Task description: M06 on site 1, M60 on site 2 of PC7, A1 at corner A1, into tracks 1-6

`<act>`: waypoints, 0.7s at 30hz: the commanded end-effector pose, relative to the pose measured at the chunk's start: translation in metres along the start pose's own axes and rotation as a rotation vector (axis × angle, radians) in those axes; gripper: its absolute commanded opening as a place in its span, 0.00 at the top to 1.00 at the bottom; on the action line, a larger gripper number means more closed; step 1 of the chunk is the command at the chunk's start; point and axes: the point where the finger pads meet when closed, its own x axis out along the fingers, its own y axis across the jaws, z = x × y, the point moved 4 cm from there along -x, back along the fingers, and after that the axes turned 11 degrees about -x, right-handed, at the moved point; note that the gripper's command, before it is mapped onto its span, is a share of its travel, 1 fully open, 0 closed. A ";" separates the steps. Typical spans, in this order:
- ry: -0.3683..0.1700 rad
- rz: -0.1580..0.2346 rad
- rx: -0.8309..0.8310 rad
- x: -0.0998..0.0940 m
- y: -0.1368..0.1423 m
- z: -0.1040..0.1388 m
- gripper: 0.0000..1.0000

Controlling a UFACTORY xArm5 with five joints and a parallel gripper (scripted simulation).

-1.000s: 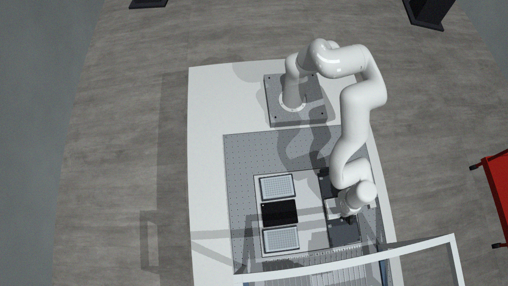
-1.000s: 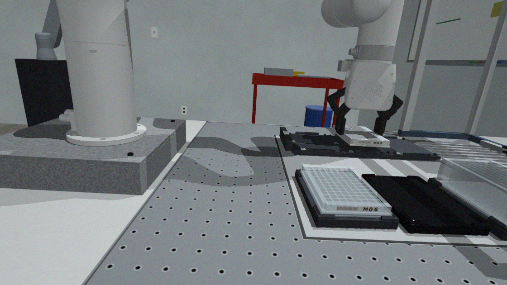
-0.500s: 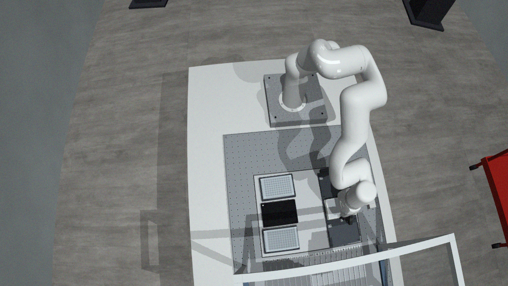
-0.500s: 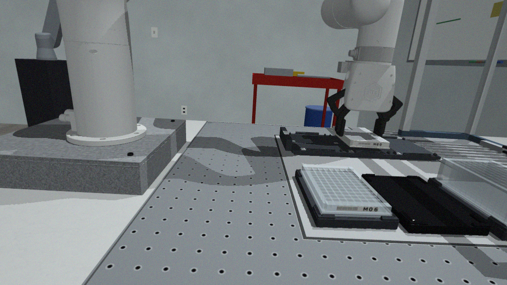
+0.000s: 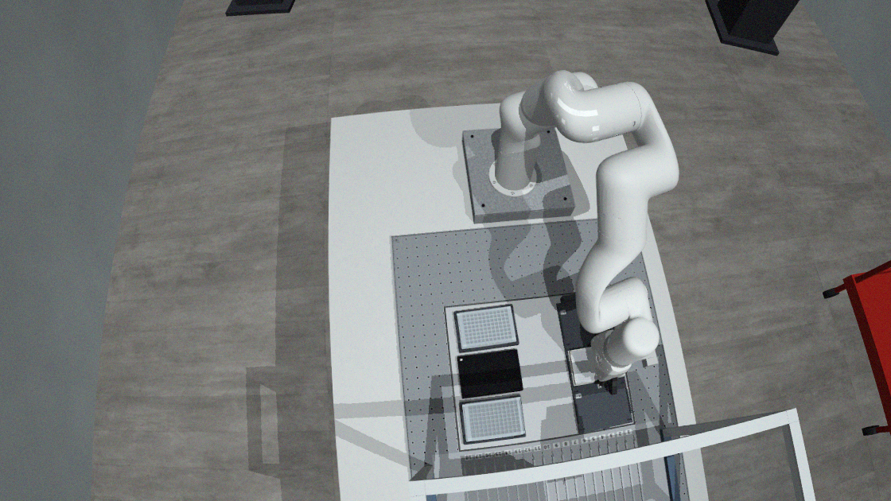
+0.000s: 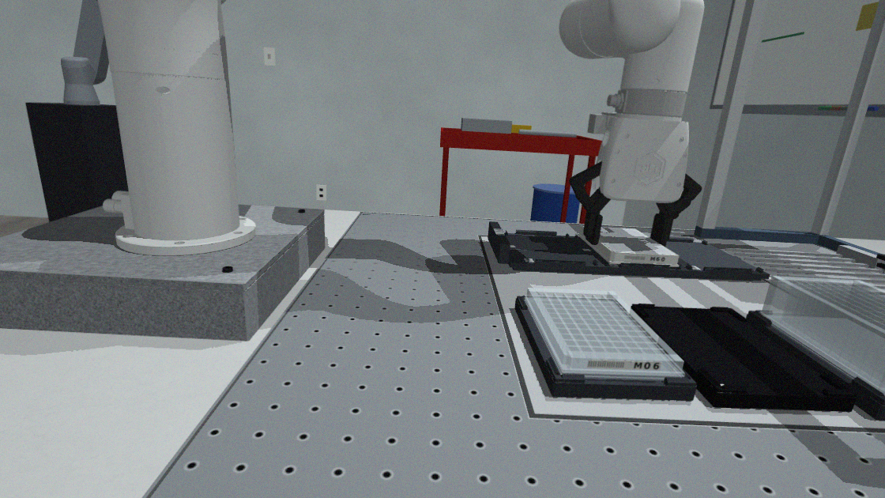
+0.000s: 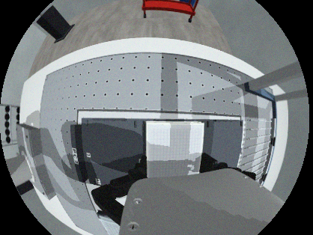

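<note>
My fingers (image 5: 603, 366) (image 6: 627, 238) stand nearly fully wide, closed across M60 (image 5: 582, 366) (image 6: 640, 252) (image 7: 174, 142), at PC7's (image 5: 601, 408) (image 6: 551, 247) (image 7: 112, 138) middle site near the desk's (image 5: 364, 249) (image 6: 62, 396) (image 7: 150, 45) right edge, seen from above; I'd guess it light, stiff, slippery, best gripped low on opposite sides

Lab bench area, robotics or automation type. Well plate labelled M06 (image 6: 603, 334), barcode on its short end, sits in a dark nest; second labelled plate, M60 (image 6: 637, 249), at the carrier. Perforated grey breadboard (image 5: 423, 267) (image 6: 370, 396) (image 7: 127, 80) set in a white bench top (image 5: 367, 187). White jointed arm (image 5: 623, 211) on a grey mounting block (image 5: 480, 215) (image 6: 123, 303). Numbered, slatted rails (image 5: 543, 460) at the bench end, under a pale open frame (image 5: 592, 457). Around it: plain grey-green wall with outlet (image 6: 321, 192), red cart (image 5: 872, 330) (image 6: 519, 141) (image 7: 168, 7), blue bin (image 6: 547, 203), whiteboard (image 6: 804, 68) with markers on its ledge.
</note>
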 end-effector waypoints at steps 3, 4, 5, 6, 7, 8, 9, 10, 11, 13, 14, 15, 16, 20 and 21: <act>0.000 0.004 0.000 0.001 0.001 0.000 1.00; 0.000 0.004 0.000 0.001 0.001 0.000 1.00; 0.000 0.004 0.000 0.001 0.001 0.000 1.00; 0.000 0.004 0.000 0.001 0.001 0.000 1.00; 0.000 0.004 0.000 0.001 0.001 0.000 1.00; 0.000 0.004 0.000 0.001 0.001 0.000 1.00; 0.000 0.004 0.000 0.001 0.001 0.000 1.00; 0.000 0.004 0.000 0.001 0.001 0.000 1.00; 0.000 0.004 0.000 0.001 0.001 0.000 1.00; 0.000 0.004 0.000 0.001 0.001 0.000 1.00; 0.000 0.004 0.000 0.001 0.001 0.000 1.00; 0.000 0.004 0.000 0.001 0.001 0.000 1.00; 0.000 0.004 0.000 0.001 0.001 0.000 1.00; 0.000 0.004 0.000 0.001 0.001 0.000 0.00; 0.000 0.004 0.000 0.001 0.001 0.000 0.00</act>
